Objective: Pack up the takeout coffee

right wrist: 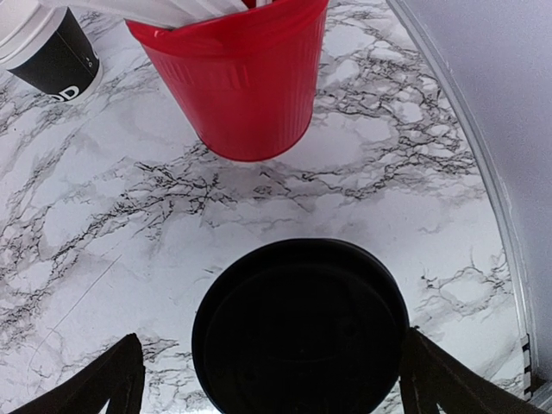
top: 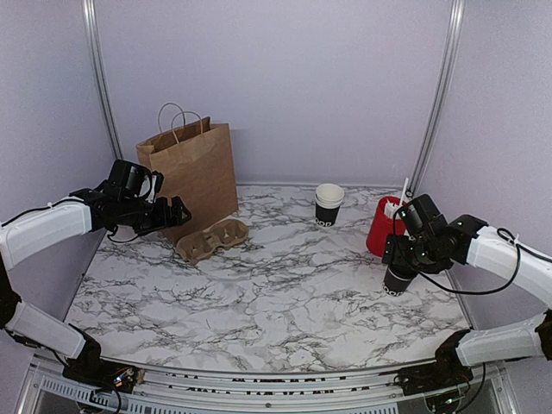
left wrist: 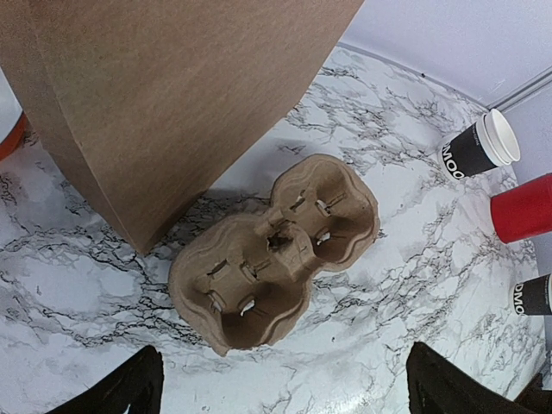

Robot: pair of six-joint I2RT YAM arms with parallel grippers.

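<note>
Right gripper (top: 402, 263) was found with its jaws spread wide over the takeout coffee (right wrist: 300, 341), one finger on each side of the black lid and no grip on it evident. That cup stood upright on the marble table (top: 276, 293) near the right edge, just beside the red cup (right wrist: 237, 82) of white sticks. Left gripper (top: 178, 210) hung equally wide at the table's left side, near the cardboard cup carrier (left wrist: 276, 250) and the brown paper bag (top: 194, 168).
</note>
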